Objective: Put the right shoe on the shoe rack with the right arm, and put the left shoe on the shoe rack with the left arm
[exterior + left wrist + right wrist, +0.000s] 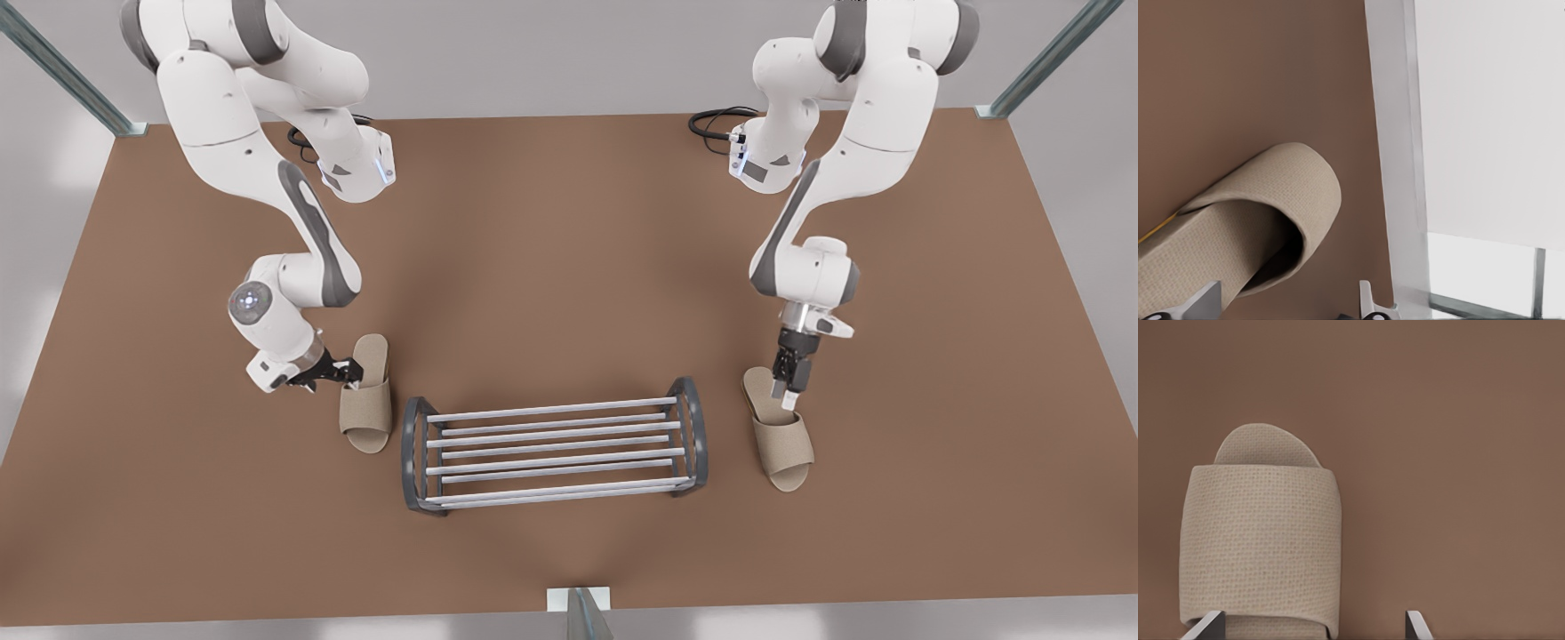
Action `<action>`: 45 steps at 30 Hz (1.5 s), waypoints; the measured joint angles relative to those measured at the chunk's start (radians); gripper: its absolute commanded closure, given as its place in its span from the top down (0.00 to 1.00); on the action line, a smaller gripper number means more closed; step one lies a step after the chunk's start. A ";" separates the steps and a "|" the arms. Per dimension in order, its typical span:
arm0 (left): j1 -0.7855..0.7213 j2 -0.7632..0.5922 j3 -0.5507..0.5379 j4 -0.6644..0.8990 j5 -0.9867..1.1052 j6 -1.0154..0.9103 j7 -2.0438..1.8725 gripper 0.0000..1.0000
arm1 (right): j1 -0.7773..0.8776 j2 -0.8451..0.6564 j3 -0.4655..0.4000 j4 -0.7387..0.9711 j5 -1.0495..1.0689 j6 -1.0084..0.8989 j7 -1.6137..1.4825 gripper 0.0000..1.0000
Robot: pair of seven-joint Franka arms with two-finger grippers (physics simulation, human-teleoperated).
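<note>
- Two beige open-toe slippers lie flat on your brown table (569, 267), one off each end of the shoe rack (551, 410), toes toward the near edge in the front view.
- Shoe rack: stands upright between the slippers, near the table's front-middle. Pale bars run side to side between dark curved end frames. Nothing rests on it.
- Left shoe (366, 404) (1251, 220): just beside the rack's end on the front view's right, not touching the frame.
- Right shoe (781, 436) (1261, 540): near the rack's other end, on the front view's left, with a small gap to the frame.
- Your left gripper (348, 373) (1288, 307): low and steeply tilted, reaching in from behind at the left shoe's heel half. Its fingers (1205, 301) are spread wide, and the strap sits by one of them in the left wrist view. No grip is made. Whether a fingertip touches the slipper, you cannot tell.
- Your right gripper (787, 391) (1310, 627): points straight down over the rear part of the right shoe, at its outer edge. Its fingers (1417, 625) are set wide apart, one by the strap's back edge, the other over bare table. It holds nothing.
</note>
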 measured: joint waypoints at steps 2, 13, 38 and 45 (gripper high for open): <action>0.004 0.024 0.000 0.019 0.000 -0.001 0.042 1.00 | 0.001 0.012 0.000 0.001 0.000 0.008 0.000 1.00; 0.020 0.084 -0.010 0.104 0.000 -0.005 0.153 1.00 | 0.000 0.026 0.000 0.005 0.002 0.025 -0.002 1.00; 0.043 0.178 -0.020 0.219 0.000 -0.006 0.050 0.88 | -0.009 0.201 0.000 0.168 0.000 0.030 -0.008 1.00; 0.045 0.175 -0.023 0.230 0.000 -0.005 0.017 0.88 | -0.008 0.183 0.007 0.164 0.001 0.030 -0.010 0.68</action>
